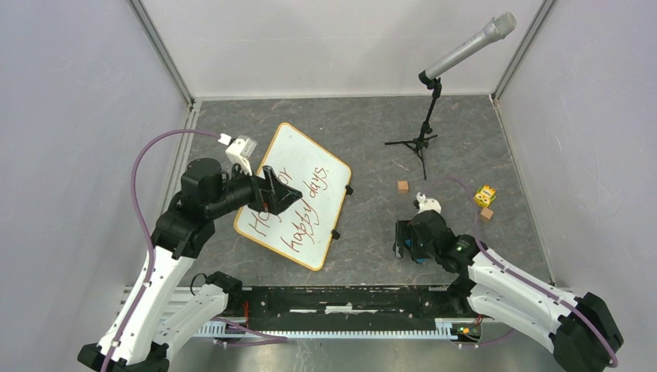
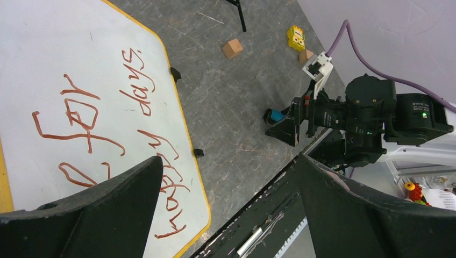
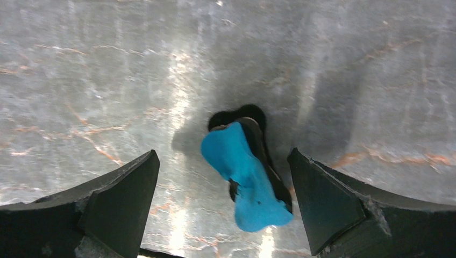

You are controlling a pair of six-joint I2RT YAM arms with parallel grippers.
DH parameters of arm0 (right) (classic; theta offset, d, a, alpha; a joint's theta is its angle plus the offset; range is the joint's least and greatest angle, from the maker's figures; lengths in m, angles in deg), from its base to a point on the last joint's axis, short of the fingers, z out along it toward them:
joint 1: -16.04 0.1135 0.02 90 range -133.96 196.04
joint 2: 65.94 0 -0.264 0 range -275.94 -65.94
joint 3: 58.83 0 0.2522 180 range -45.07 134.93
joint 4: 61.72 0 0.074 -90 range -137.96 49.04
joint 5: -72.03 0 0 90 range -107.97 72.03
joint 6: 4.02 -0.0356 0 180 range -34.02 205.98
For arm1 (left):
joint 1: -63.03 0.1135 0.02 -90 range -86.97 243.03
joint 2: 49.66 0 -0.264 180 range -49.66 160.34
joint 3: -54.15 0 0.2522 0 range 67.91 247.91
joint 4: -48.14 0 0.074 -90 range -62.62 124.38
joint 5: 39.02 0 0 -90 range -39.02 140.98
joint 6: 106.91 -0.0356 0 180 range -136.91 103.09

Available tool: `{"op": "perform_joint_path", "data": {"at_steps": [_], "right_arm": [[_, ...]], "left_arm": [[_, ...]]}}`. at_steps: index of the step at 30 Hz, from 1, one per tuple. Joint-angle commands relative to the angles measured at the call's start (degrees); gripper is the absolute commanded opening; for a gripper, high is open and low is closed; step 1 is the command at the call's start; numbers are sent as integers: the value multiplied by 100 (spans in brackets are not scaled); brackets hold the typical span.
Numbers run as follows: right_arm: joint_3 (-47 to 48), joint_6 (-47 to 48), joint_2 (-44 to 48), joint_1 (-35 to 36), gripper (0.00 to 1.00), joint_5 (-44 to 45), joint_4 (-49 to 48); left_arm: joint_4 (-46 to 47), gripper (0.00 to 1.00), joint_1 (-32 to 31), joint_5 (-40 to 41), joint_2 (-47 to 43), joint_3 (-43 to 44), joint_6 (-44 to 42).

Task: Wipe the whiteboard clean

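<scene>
The whiteboard (image 1: 304, 151) lies tilted on the grey table, with an orange-yellow frame and red-brown handwriting across it. It also shows in the left wrist view (image 2: 59, 48). My left gripper (image 1: 288, 194) hovers open and empty above the board's middle (image 2: 228, 161). A blue eraser with a black base (image 3: 244, 180) lies on the table right of the board. My right gripper (image 3: 223, 156) is open around it, one finger on each side, not touching it. The top view shows this gripper (image 1: 407, 244) low over the table. The eraser also shows in the left wrist view (image 2: 276, 115).
A microphone on a black tripod (image 1: 423, 138) stands at the back right. Two small wooden cubes (image 1: 402, 186) (image 1: 486, 213) and a yellow toy (image 1: 485, 195) lie right of the board. The black base rail (image 1: 349, 298) runs along the near edge. Walls enclose the table.
</scene>
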Motion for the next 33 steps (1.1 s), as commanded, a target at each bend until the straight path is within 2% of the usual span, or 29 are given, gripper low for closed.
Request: {"op": "perform_joint_path", "data": {"at_steps": [1,6,12,17,20,25,27,30,33], "right_arm": [[189,145,11,22,98,380,1045],[-28,104,237,30,95,47,1016],[132,-263,54,407,84,-72,740],[339,-721,-295,1108,79,322,720],[553,-647,-511,1350,79,695,846],[1225,51,-955,1930,92,1500,1159],[1536,505,-1180,2171,95,1731,1008],[1828,1635,-1625,2404,98,1678,238],[1713,2843,-2072,2457,98,1098,-1254]], "left_arm": [[191,100,17,-12,-21,240,195],[189,100,15,51,-10,312,101],[51,100,20,119,77,451,-45],[-141,100,14,335,31,527,-201],[-316,100,13,542,55,627,-319],[-551,100,25,701,171,951,-424],[-597,100,20,713,189,1101,-397],[-589,100,23,707,195,1209,-294],[-597,100,17,641,212,1246,-197]]}}
